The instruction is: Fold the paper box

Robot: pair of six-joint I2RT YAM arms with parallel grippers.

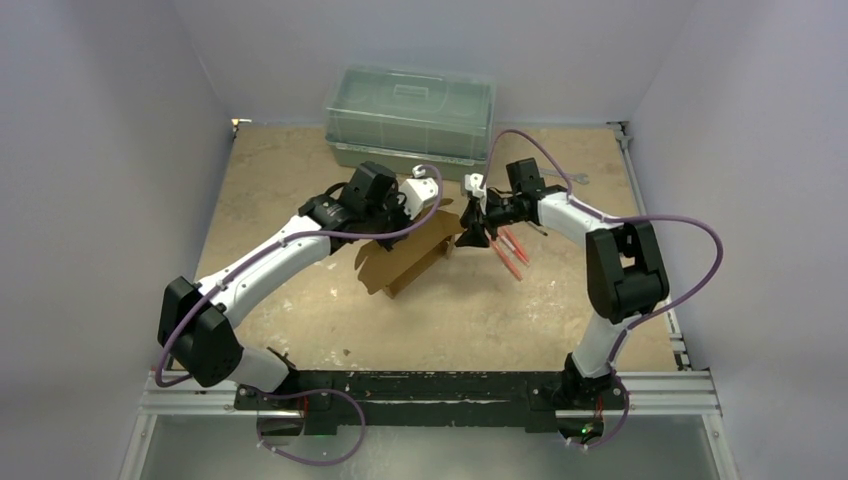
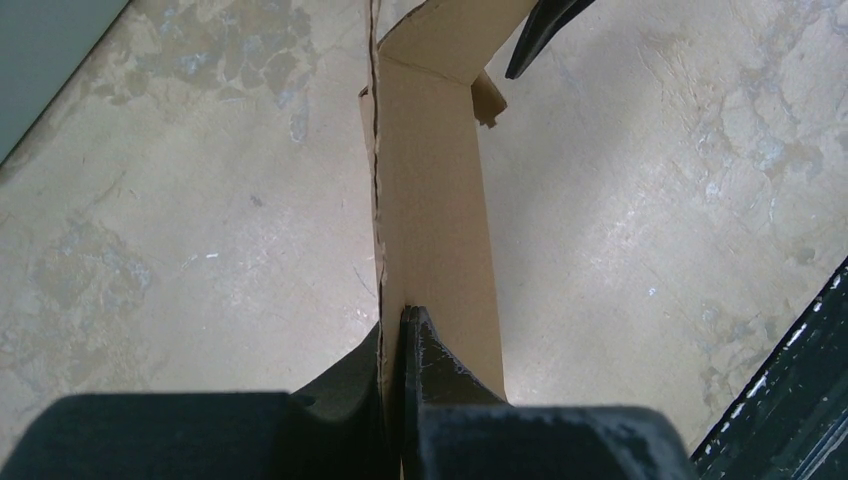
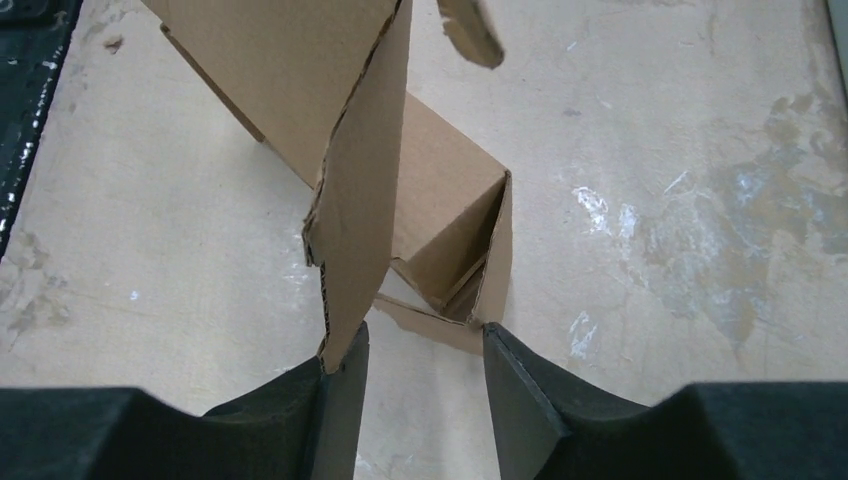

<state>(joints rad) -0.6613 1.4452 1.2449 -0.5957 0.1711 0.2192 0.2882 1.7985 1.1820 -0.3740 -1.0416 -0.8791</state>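
A: Wide view from above. There's the worn, blotchy beige desk (image 1: 300, 310), and at its far edge sits the large translucent green-grey lidded plastic container (image 1: 412, 112).

B: Mid-desk, between the two arms, is the plain brown thin-cardboard paper box (image 1: 405, 262). It's half-formed, with its near end down on the desk and its far end raised.

A: Over to the left end effector (image 2: 398, 330) on its wrist camera. The fingers are pressed together on a long upright panel of the box, with the cardboard edge pinched right between them.

B: A tight clamp. The right end effector (image 3: 425, 345) is different: its jaws stand apart with a clear gap, and nothing is gripped.

A: One finger (image 3: 335, 400) meets the bottom corner of a ragged-edged standing flap. The other sits just beside the box's open end, and I can't tell whether it touches.

B: Seen from above, that end effector is right up against the raised end of the box.

A: Smallest item last: a few thin red sticks (image 1: 512, 250) lie on the desk, just beside the right end effector.
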